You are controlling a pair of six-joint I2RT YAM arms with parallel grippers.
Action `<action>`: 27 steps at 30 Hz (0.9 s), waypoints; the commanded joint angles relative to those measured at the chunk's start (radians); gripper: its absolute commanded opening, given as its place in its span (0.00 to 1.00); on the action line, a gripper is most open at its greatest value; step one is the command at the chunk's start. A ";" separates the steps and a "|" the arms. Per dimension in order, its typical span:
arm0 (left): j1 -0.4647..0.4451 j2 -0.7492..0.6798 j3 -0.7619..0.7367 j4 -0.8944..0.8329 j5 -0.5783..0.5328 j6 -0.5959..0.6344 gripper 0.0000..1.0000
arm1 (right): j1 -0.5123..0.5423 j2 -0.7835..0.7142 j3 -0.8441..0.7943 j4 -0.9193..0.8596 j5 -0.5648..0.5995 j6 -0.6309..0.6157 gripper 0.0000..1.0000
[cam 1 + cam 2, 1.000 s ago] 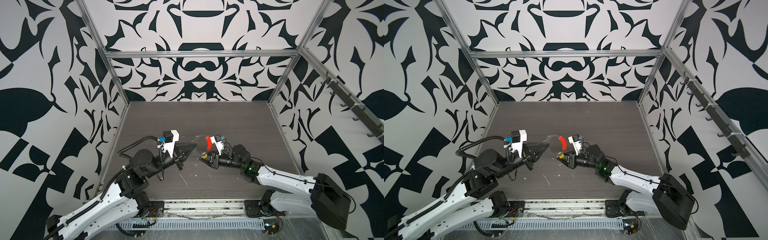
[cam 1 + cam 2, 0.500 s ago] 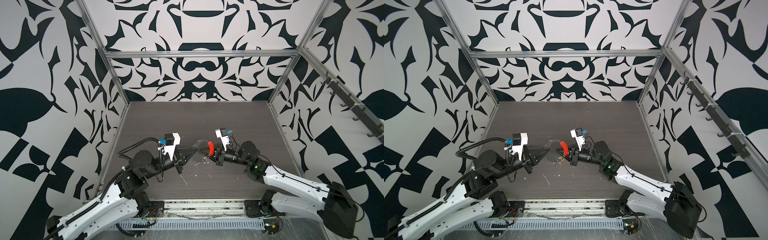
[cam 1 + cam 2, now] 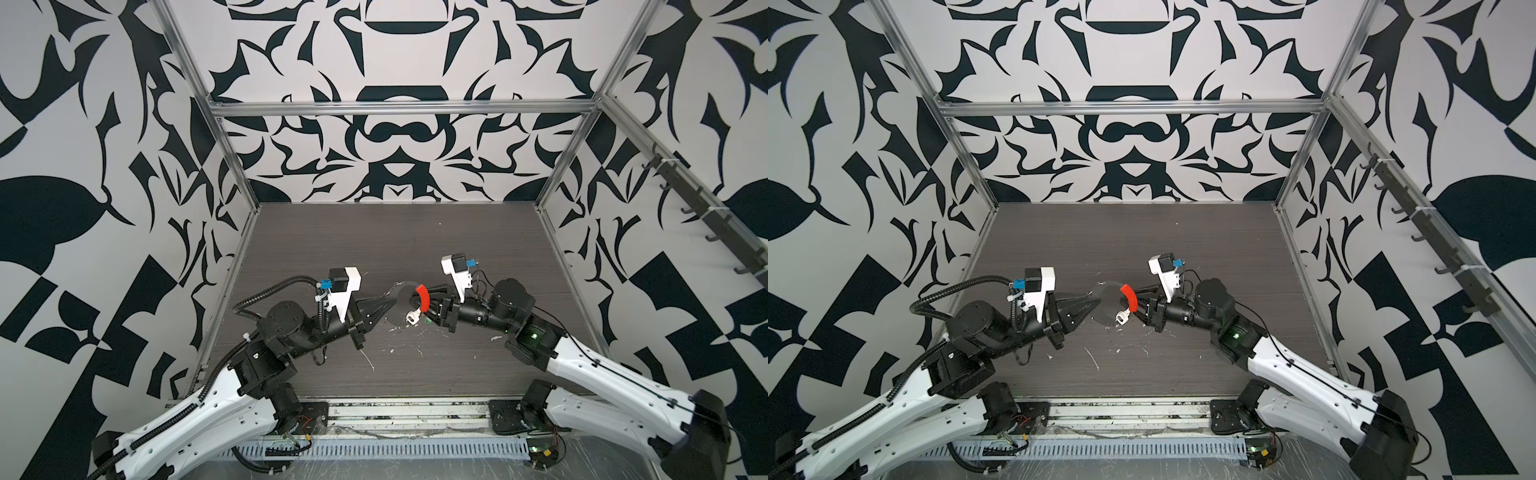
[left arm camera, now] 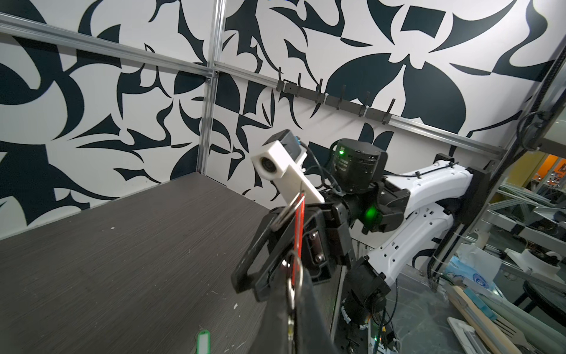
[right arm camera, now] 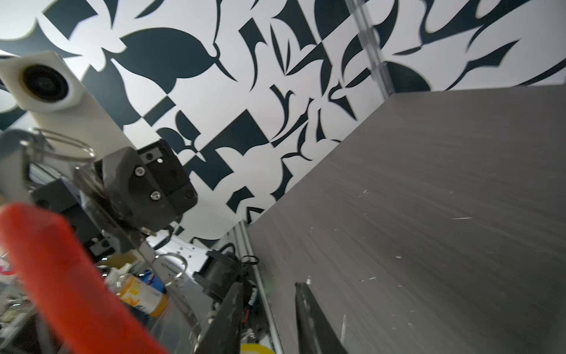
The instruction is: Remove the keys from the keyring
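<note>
One keyring [image 3: 405, 284] hangs over the table [image 3: 374, 245]: we see the left gripper [image 3: 390, 298] clamped on it opposite the red sleeve [image 3: 423, 296], and the right gripper [image 3: 430, 306], jaws apart, just beside that sleeve. A key [image 3: 411, 318] dangles near the sleeve.

White arm shells [image 3: 199, 419]; black joints [image 3: 286, 322]; white camera mounts [image 3: 345, 297]; green light [image 3: 534, 332]; black corrugated cable [image 3: 266, 291].
</note>
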 commanded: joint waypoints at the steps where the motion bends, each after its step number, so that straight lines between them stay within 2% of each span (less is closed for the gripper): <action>1: 0.000 0.002 0.015 -0.020 -0.041 0.000 0.00 | 0.002 -0.078 0.078 -0.180 0.168 -0.118 0.40; 4: 0.000 0.022 0.029 -0.032 -0.054 -0.008 0.00 | 0.002 -0.114 0.102 -0.244 0.183 -0.151 0.44; 7: -0.001 0.046 0.056 -0.075 -0.113 -0.020 0.00 | 0.003 -0.135 0.123 -0.287 0.174 -0.178 0.45; 10: -0.001 0.068 0.080 -0.110 -0.150 -0.031 0.00 | 0.005 -0.146 0.151 -0.359 0.221 -0.205 0.45; 17: -0.003 0.084 0.091 -0.130 -0.235 -0.040 0.00 | 0.032 -0.158 0.144 -0.350 0.192 -0.196 0.46; 22: -0.008 0.102 0.118 -0.148 -0.248 -0.039 0.00 | 0.142 -0.107 0.149 -0.356 0.340 -0.200 0.45; 27: -0.015 0.097 0.120 -0.147 -0.275 -0.040 0.00 | 0.167 -0.058 0.109 -0.259 0.316 -0.141 0.46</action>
